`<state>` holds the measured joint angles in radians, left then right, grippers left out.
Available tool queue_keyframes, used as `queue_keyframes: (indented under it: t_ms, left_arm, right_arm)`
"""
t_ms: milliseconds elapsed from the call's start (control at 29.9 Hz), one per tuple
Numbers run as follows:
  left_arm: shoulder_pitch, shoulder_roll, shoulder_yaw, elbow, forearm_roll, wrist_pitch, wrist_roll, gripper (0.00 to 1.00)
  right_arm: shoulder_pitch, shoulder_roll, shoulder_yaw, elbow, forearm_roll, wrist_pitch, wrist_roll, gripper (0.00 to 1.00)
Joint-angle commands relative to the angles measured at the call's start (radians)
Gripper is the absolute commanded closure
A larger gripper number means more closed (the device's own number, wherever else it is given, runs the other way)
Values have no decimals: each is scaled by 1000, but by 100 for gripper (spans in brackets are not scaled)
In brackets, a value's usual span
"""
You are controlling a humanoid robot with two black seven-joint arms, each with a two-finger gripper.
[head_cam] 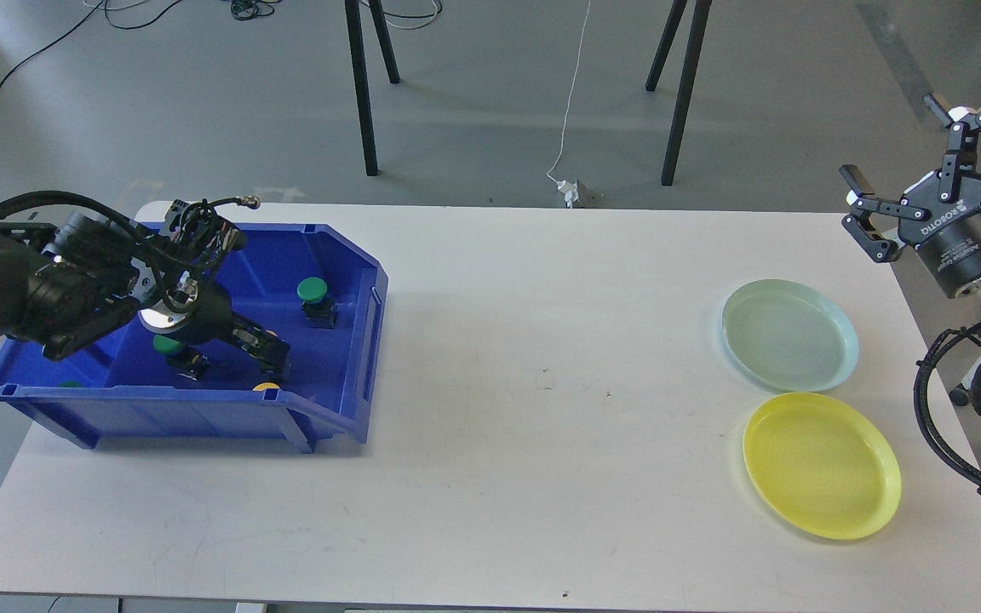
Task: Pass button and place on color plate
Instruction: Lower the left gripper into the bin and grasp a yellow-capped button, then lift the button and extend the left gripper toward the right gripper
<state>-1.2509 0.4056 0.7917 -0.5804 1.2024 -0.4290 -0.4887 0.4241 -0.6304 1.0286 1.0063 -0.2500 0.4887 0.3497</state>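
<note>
Early going here: both plates sit bare, the pale green plate (789, 335) at about three o'clock on the counter (542, 426) and the yellow plate (821, 464) just beside it toward four o'clock. No button has made the trip yet, by the look of it.

All the action is over at nine o'clock, where the left claw (273, 353) is down inside the blue bin (346, 340). Its fingers are dark and bunched against the bin floor, so I cannot tell whether it grips anything.

One green button (313, 291) stands free toward the bin's far side. A second green button (169, 345) peeks from under the arm, and a yellow button (266, 386) is nearly lost behind the front wall.

The right claw (916, 162) waits off the counter at two o'clock, spread wide and holding nothing. So pick, pass and placing all look ahead.
</note>
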Motion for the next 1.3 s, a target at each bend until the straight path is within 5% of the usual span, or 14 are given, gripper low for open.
queue_keyframes:
  t_ms: [0,33,67,334,468,768,902,1102,1269]
  left_arm:
    - [-1,1,0,1,-1,-5,0,60]
    - [-1,1,0,1,0,-7,0,72]
    - [2,1,1,1,5,-7,0,97]
    - [-16,1,-8,-16,0,-11,0,98]
    - [-41,45,-138,-70,0,-59,0,99]
    - [-39,496,-633,-557,-18,-60,0,98]
    - [1,552,-784,-703,-174,-60,0,98]
    - [28,354,-897,-773,-457,-60,0,98]
    - [57,37,-895,-597,-485,-60,0,98]
  right_arm:
    - [-5,0,-1,0,0,0,2,1]
    - [-7,0,-1,0,0,0,0,1]
    - [-7,0,-1,0,0,0,2,1]
    - [-18,0,1,0,0,0,0,1]
    - [-18,0,1,0,0,0,0,1]
    - [-44,-17,-1,31,2,0,-8,1]
    - [-74,-61,-9,145,-2,0,-6,1]
    - [-197,-216,-16,509,-2,0,-67,1]
    - [-226,-221,-13,591,-5,0,-112,1]
